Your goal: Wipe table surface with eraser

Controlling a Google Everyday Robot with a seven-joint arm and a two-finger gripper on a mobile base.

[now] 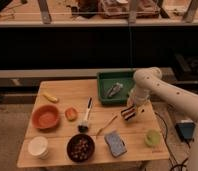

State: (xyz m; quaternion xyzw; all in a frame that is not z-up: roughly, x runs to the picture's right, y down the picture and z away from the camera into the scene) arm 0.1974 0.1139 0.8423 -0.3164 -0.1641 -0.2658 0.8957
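The table surface (99, 97) is a pale wooden plank top in the middle of the camera view. The eraser (128, 114), a small block with dark, red and white stripes, is at the table's right side, just below the green tray. My gripper (131, 110) comes down from the white arm (157, 87) on the right and is shut on the eraser, holding it. I cannot tell whether the eraser touches the surface.
A green tray (103, 92) with a grey object (114, 90) sits at the back right. On the table are a blue-grey sponge pad (115, 143), a brush (85, 117), a thin stick (107, 125), an orange bowl (45, 116), a dark bowl (80, 147), a white cup (38, 147) and a green cup (152, 137).
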